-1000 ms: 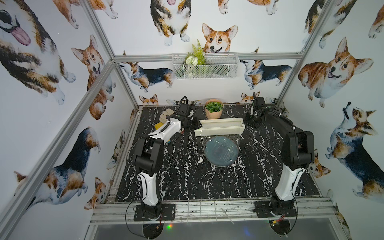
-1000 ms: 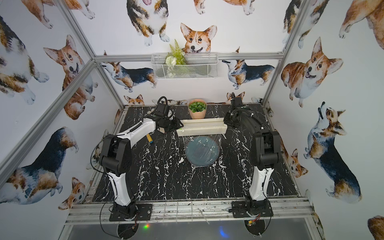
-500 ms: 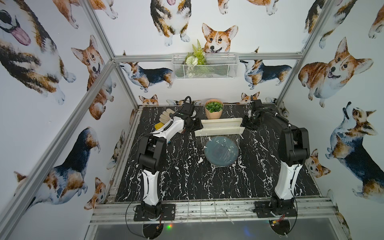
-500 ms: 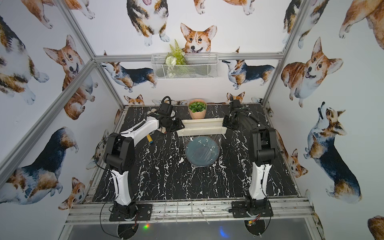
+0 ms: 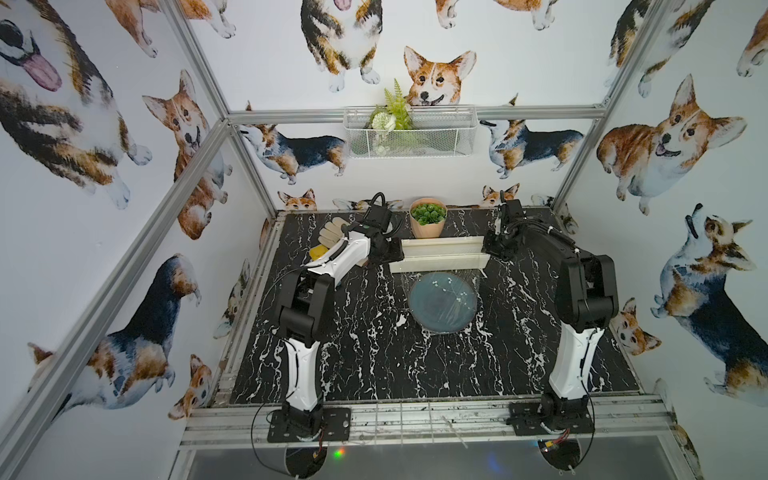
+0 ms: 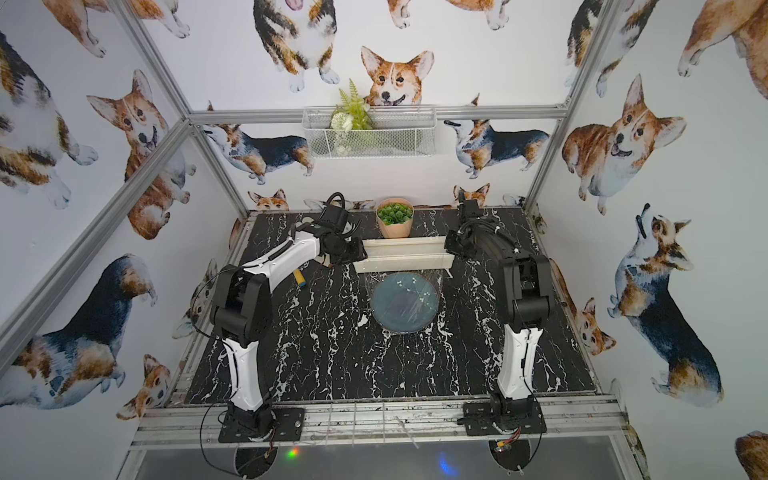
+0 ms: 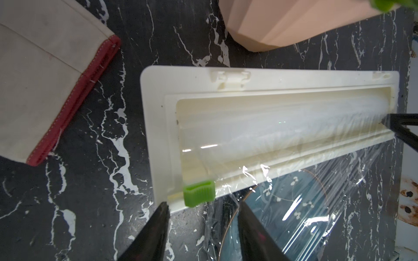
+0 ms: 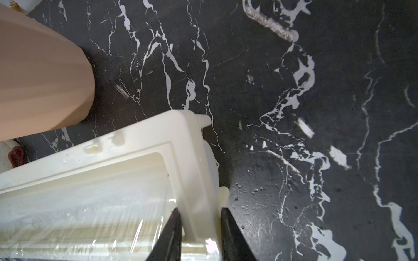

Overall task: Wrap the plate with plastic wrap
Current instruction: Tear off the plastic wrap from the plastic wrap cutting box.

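The blue-grey plate (image 5: 442,301) (image 6: 405,301) lies mid-table just in front of the cream dispenser box (image 5: 440,253) (image 6: 403,257). Plastic wrap (image 7: 316,203) runs from the box out over the plate (image 7: 303,228), glossy and creased. My left gripper (image 7: 203,208) (image 5: 395,253) is open at the box's left end. Its fingers stand either side of the green slider (image 7: 199,193) without touching it. My right gripper (image 8: 200,211) (image 5: 488,249) is at the right end, shut on the box's end wall (image 8: 199,180).
A pink pot of green plants (image 5: 428,220) stands right behind the box. A beige glove with a red cuff (image 7: 45,79) (image 5: 332,232) lies at the back left, with a yellow tool (image 6: 300,276) beside it. A wire basket (image 5: 409,131) hangs on the back wall.
My right gripper has come in to the box's right end and its jaws have narrowed onto the end wall. The left gripper has stayed at the left end.
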Tool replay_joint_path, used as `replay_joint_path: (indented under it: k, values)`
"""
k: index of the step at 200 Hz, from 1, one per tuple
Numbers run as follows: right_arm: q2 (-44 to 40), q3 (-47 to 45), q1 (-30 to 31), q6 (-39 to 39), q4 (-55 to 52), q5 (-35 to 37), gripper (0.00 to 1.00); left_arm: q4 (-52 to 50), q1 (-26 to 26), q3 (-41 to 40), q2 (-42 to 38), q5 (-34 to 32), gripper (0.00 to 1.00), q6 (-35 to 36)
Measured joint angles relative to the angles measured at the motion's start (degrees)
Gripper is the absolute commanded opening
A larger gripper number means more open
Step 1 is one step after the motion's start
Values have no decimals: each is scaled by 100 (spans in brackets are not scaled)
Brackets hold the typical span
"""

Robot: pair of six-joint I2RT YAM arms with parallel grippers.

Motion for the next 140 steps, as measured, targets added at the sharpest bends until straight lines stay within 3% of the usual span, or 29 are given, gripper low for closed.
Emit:
replay_joint_path:
  k: [73, 140]
  values:
    - [-44, -83, 52, 4, 15, 48, 29, -153, -144, 249, 157, -96, 50, 9]
    - [-46, -79, 59, -22, 9, 70, 29, -398, -164, 400, 129, -686, 51, 282]
